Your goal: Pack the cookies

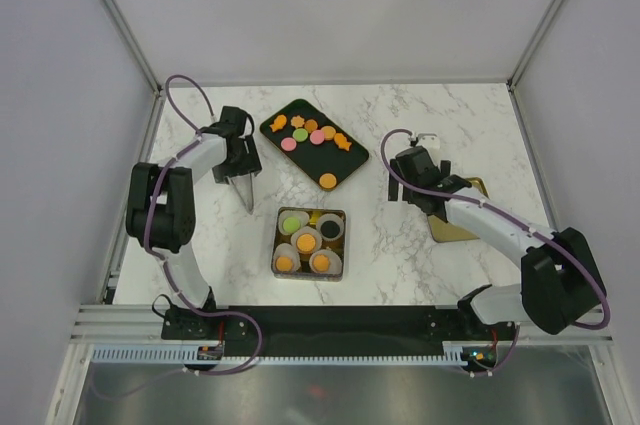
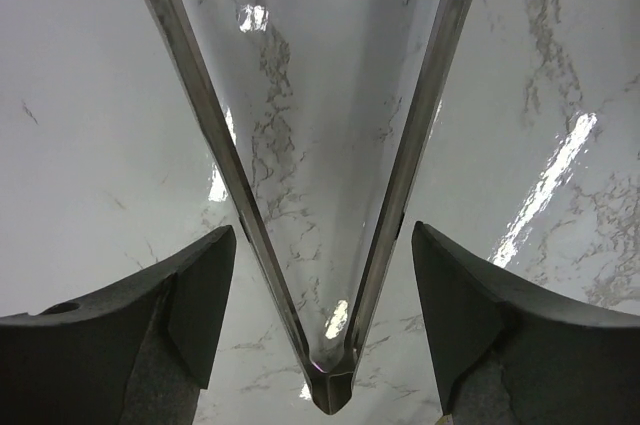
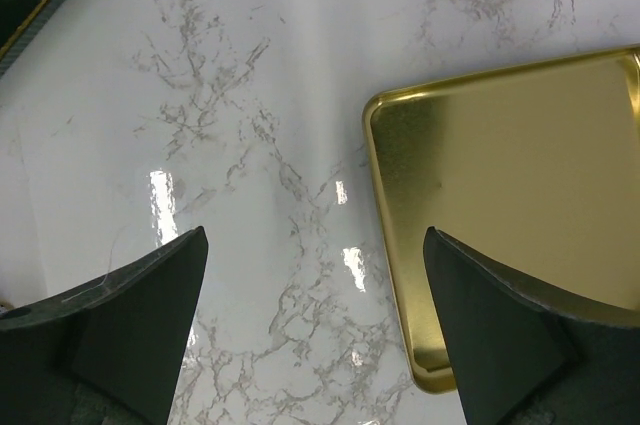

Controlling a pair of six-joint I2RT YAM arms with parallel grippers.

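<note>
First, near the arm bases, a square golden metal tin [image 1: 310,244] stands on the white marble table [image 1: 400,245], about midway between the two arms. Inside it sit white paper cups [image 1: 322,218], and several of them hold small flat round cookies [image 1: 284,264]: two orange ones in the near row, one more orange in the middle, one green at the far left and one dark at the right.

To the right of the tin lies a flat golden metal lid [image 3: 500,195], partly covered by the right arm in the top view. The right gripper [image 3: 315,235] hangs over bare marble just beside the lid's left edge. Its two dark fingers are spread wide and nothing is between them.

On the left side, the left gripper [image 2: 325,230] is open around long steel tweezers [image 2: 330,390]. The joined end of the tweezers lies back between the fingers, and each finger stands beside one arm of them. From above, the tips point toward the far side, left of the tin. Whether they touch the table I cannot tell.

Farther back, a black rectangular tray [image 1: 352,157] lies at an angle. On it are more cookies, orange, pink and green; some are star or fish shaped, and one orange disc lies alone at the near end.
</note>
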